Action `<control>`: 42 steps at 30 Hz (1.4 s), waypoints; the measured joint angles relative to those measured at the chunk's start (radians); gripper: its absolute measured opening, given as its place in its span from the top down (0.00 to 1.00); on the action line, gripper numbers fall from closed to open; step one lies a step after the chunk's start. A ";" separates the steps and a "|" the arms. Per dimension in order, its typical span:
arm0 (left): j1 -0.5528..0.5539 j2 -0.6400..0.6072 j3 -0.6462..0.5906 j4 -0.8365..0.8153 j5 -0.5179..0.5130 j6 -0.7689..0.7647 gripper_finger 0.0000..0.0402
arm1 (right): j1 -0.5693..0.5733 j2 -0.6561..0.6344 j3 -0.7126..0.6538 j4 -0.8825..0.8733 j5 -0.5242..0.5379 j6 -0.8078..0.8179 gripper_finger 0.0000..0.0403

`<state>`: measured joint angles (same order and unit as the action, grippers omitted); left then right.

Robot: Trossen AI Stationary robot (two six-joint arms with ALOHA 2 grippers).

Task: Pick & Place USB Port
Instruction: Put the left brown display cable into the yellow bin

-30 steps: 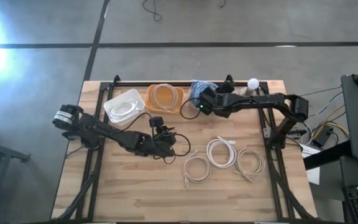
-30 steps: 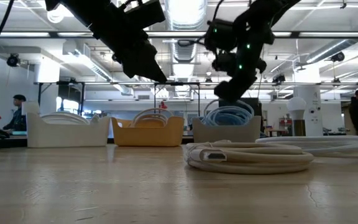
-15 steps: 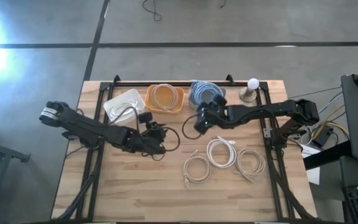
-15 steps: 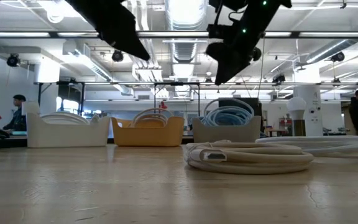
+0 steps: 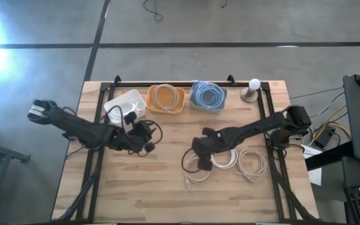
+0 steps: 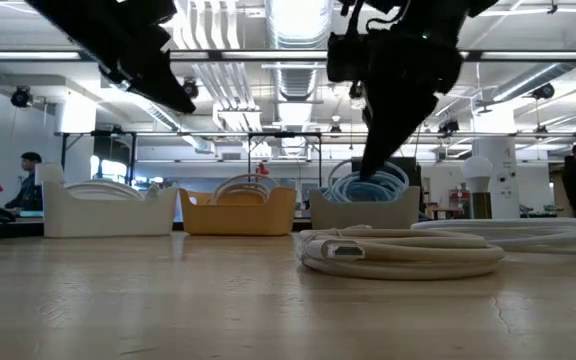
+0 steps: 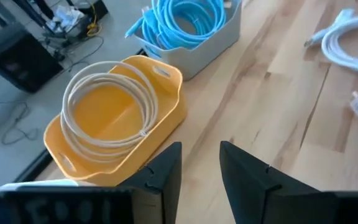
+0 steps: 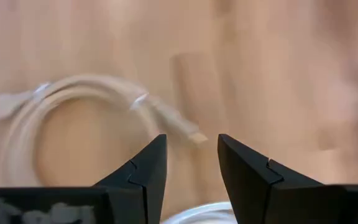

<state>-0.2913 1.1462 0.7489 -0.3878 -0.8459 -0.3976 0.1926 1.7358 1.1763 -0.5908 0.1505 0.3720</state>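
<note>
Three coiled cream USB cables lie flat on the wooden table: one (image 5: 197,170) at the middle, one (image 5: 223,155) beside it, and one (image 5: 252,164) further right. My right gripper (image 5: 197,152) hangs open over the far rim of the middle coil (image 8: 67,124), pointing steeply down, with the coil's plug (image 8: 184,131) just ahead of its fingers. My left gripper (image 5: 145,140) is open and holds nothing. It hovers left of centre, near the orange bin (image 7: 114,118).
Along the far edge stand a white bin (image 5: 124,105), the orange bin (image 5: 165,99) holding a cream coil, and a grey bin (image 5: 207,95) of blue cable. A small lamp (image 5: 252,87) is at the far right. Bare wood lies near the front edge.
My right gripper has swung from over the blue-cable bin toward the table's near edge and tipped downward, and now hangs over the middle coil. My left gripper has drawn back toward the table's left edge and rolled. Both stayed open. No cable has moved.
</note>
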 joint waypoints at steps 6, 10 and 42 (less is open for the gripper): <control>0.000 -0.048 -0.082 0.140 0.009 0.056 0.70 | 0.008 0.090 0.000 0.003 -0.130 0.131 0.66; 0.000 -0.069 -0.108 0.191 0.019 0.093 0.70 | 0.008 0.142 0.000 0.001 -0.133 0.132 0.66; 0.000 -0.070 -0.115 0.188 0.019 0.110 0.70 | -0.015 0.148 0.211 -0.082 0.084 -0.051 0.90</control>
<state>-0.2909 1.0763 0.6334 -0.1996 -0.8271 -0.2880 0.1775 1.8838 1.3875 -0.6731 0.2349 0.3214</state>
